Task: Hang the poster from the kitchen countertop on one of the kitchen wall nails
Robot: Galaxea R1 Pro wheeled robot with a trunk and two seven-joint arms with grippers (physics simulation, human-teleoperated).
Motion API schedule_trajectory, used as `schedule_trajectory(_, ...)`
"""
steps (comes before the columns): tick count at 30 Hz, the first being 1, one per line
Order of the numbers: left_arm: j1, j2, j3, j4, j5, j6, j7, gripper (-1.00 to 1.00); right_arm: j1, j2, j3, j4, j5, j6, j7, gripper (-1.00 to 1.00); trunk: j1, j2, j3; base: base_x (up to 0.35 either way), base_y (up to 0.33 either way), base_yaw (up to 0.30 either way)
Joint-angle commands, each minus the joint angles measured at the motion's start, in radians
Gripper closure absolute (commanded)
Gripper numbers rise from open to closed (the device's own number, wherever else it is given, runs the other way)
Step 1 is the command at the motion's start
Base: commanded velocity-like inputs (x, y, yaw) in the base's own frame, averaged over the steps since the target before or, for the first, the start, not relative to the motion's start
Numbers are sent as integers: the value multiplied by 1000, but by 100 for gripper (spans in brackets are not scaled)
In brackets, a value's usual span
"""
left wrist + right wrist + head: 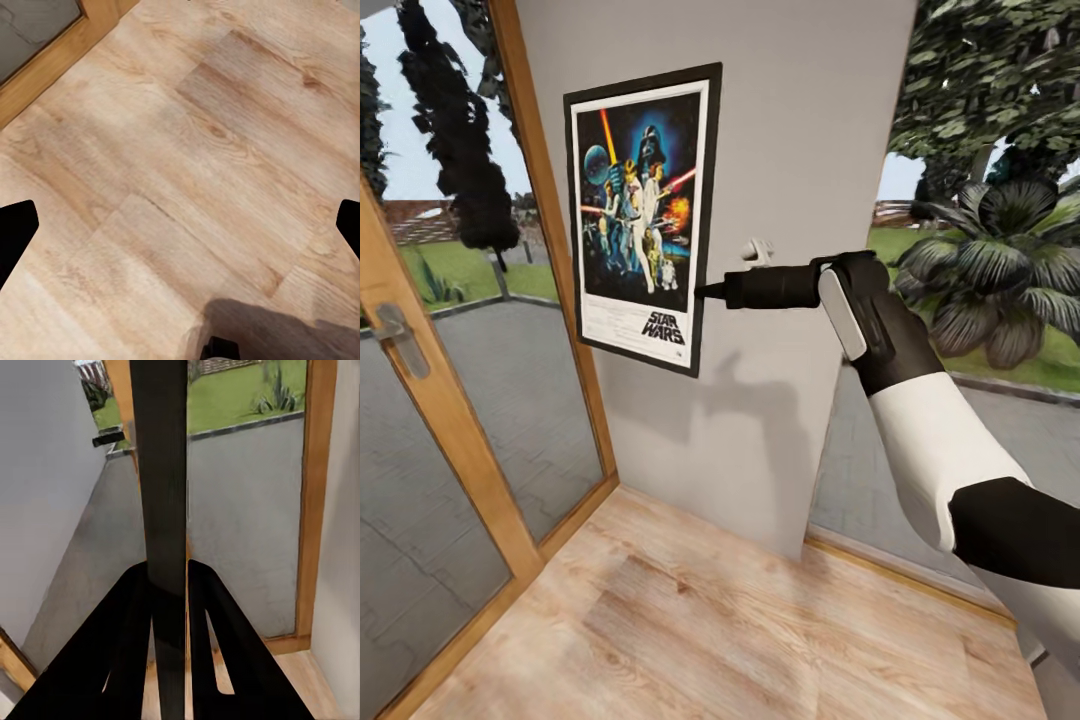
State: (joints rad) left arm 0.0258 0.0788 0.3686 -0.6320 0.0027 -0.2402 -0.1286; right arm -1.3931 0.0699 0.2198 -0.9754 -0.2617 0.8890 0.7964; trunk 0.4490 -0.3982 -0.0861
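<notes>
Head view: right end effector (pixel 700 291) clamps the poster (pixel 643 215) edge, upright against the wall (pixel 800 150).
Left wrist view shows wood floor (pixel 180 172); left end effector (pixel 180 225) released.

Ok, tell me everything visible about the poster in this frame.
The poster is a flat rectangle with a black frame, a white border, colourful figures on dark blue and a STAR WARS title at the bottom. It stands upright against the pale grey wall, beside the wooden window frame. The right claw is shut on its right edge, seen edge-on from the right wrist.
</notes>
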Motion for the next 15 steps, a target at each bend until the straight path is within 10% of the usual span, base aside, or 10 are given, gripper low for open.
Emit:
schedule_trajectory(1, 0, -1, 4, -1, 0, -1, -8, -100, -4, 3, 0, 1, 1, 4, 4, 100, 1, -2, -2, 190, 0, 0)
schedule_trajectory(15, -1, -1, 4, -1, 0, -2, -8, -100, -49, 23, 1, -2, 104, 5, 0, 100, 1, -2, -2, 125, -35, 0)
